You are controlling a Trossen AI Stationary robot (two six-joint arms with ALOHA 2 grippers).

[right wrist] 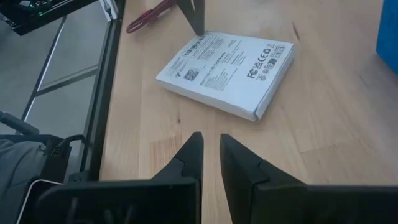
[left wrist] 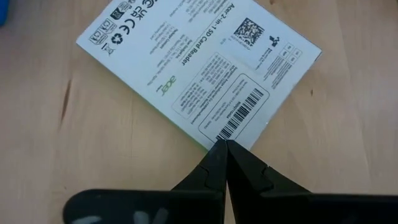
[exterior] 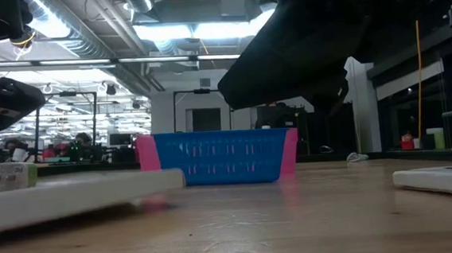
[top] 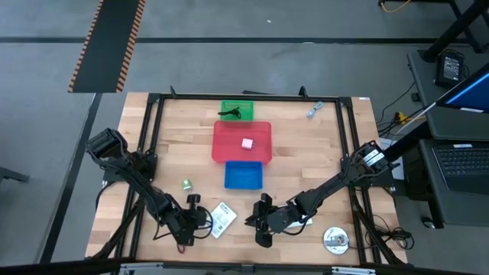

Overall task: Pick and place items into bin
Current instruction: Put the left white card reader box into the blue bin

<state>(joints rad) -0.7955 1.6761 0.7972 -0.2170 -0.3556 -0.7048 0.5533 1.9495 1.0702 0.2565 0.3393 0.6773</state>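
The left gripper (top: 205, 221) was low over the wooden table (top: 306, 153), near the front edge and a bit left of the middle. Its two fingers (left wrist: 214, 171) were pressed together, and their tips touched the edge of a white printed box (top: 222, 218) by the barcode. The box lay flat on the wood and was not lifted.

The right gripper (top: 258, 221) was just on the other side of that box, also near the front edge. Its fingers (right wrist: 189, 158) were a little apart with nothing between them, pointing at the box (right wrist: 227, 71) from close by. A dark red cord loop (right wrist: 149, 16) lay past the box, close to the front left corner.

In the middle of the table sat a red bin (top: 241, 141) with a pink cube (top: 247, 143) inside it. A blue bin (top: 243, 174) stood just in front of the red one, and a green bin (top: 236, 110) stood just behind it. A tiny green piece (top: 186, 184) lay on the wood to the left of the blue bin. A small blue-grey piece (top: 314, 110) lay near the back right corner.
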